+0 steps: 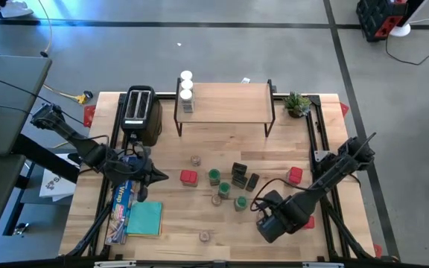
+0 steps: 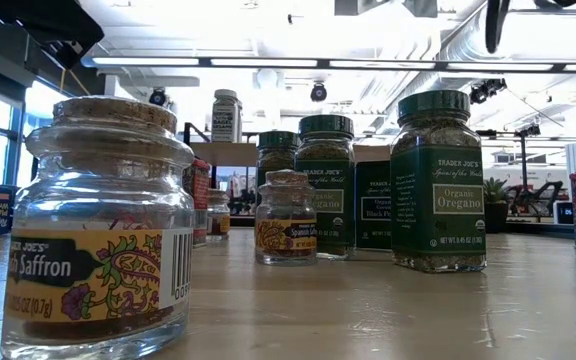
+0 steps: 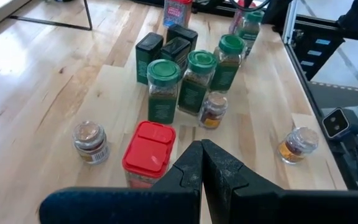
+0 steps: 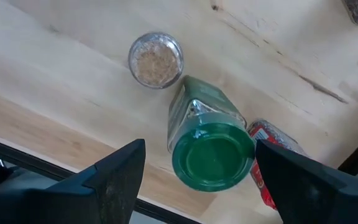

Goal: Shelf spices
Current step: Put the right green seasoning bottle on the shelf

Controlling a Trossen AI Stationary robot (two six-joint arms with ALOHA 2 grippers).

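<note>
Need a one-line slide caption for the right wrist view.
Open right gripper hovers above a green-lidded jar beside a cork-topped jar.

A black toaster (image 1: 141, 113), a small green plant (image 1: 298, 103), a teal cloth (image 1: 144, 219) and a blue foil box (image 1: 121, 203).

On the table are 3 white-lidded jars (image 1: 186, 85) at upper middle, 4 green-lidded jars (image 3: 163, 71), 3 red tins (image 1: 188, 177), 3 black boxes (image 1: 238, 170), 4 tiny cork-topped jars (image 1: 195, 160), 1 shelf (image 1: 226, 104), 1 toaster (image 1: 140, 108) and 1 plant (image 1: 298, 103).
</note>
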